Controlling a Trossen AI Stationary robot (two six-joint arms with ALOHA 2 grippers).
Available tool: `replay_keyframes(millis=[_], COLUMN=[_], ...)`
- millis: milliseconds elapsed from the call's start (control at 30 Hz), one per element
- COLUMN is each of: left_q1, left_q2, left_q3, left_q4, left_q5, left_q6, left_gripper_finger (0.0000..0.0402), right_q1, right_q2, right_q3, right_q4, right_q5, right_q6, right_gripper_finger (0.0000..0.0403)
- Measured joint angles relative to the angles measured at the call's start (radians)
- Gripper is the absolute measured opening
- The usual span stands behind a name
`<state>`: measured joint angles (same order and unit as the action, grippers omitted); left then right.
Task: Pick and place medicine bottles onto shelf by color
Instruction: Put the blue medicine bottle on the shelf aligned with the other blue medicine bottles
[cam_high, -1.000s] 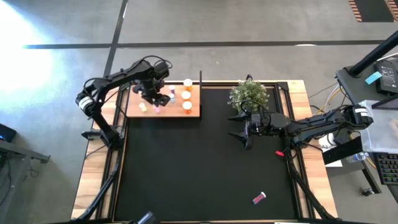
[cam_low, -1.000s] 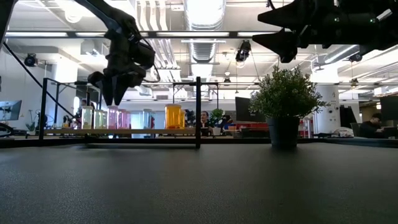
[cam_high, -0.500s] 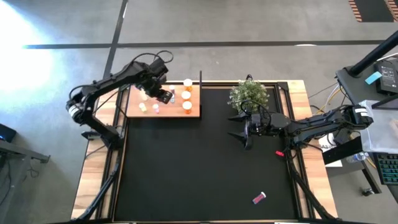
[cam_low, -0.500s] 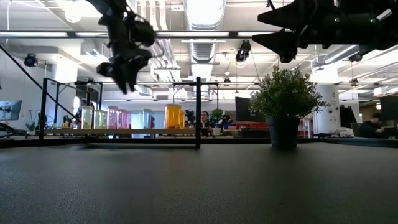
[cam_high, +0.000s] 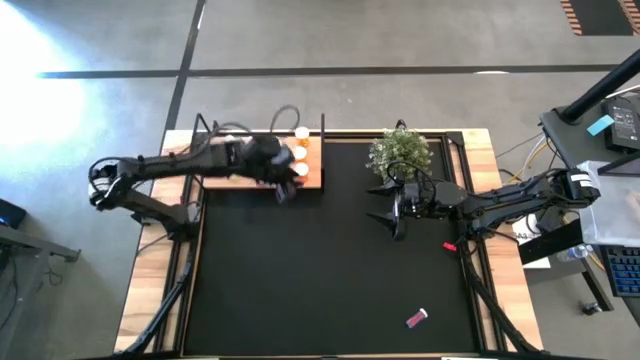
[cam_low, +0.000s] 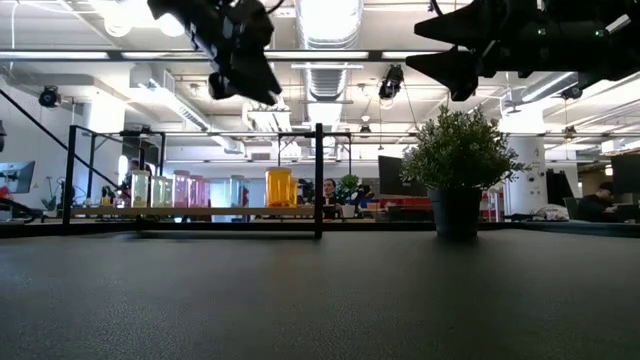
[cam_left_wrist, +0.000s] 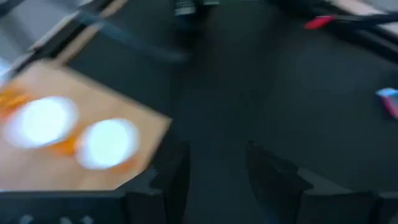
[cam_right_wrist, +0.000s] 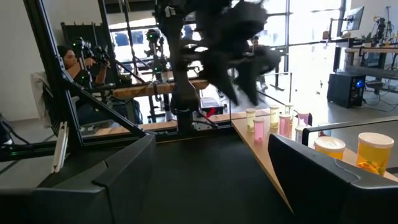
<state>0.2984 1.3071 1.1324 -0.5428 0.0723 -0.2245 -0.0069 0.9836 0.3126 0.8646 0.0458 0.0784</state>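
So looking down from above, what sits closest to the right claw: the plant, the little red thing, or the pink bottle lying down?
From the right claw:
1. Plant, just behind it.
2. Red thing, beside its arm.
3. Pink bottle, far off near the mat's front edge.

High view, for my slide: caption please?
Left gripper at the shelf edge; right gripper open beside the plant.

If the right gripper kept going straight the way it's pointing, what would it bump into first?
Probably the left arm's gripper, which hangs in the air right ahead of the open right gripper. Depth is hard to judge, so it might pass beside it and along the shelf edge instead.
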Motion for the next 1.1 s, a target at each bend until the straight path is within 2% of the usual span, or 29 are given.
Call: replay_keyframes(millis=[233, 567, 767, 867, 1100], left_q1=[-0.193, -0.363, -0.434, -0.461, -0.518], left_q2=[-0.007, -0.001, -0.001, -0.001, -0.001], left_q3=[-0.193, -0.419, -0.49, -0.502, -0.494], left_q4=[0.307, 0.736, 0.951, 0.998, 1.024], left_q5=[-0.001, -0.002, -0.002, -0.002, -0.002], left_q6=[-0.005, -0.113, -0.136, -0.137, -0.137], left_gripper_finger=[0.0138, 0.0138, 0.0138, 0.0138, 0.0138], right_q1=[0.0, 0.0, 0.0, 0.0, 0.002], right_q2=[0.0, -0.001, -0.001, -0.001, -0.001], right_q3=[0.0, 0.023, 0.037, 0.041, 0.041], right_q4=[0.0, 0.001, -0.002, 0.001, 0.007], right_q5=[0.0, 0.0, 0.001, 0.002, -0.002], right_q6=[0.0, 0.006, 0.212, 0.294, 0.324], right_gripper_finger=[0.0306, 0.0306, 0.0299, 0.03, 0.0308])
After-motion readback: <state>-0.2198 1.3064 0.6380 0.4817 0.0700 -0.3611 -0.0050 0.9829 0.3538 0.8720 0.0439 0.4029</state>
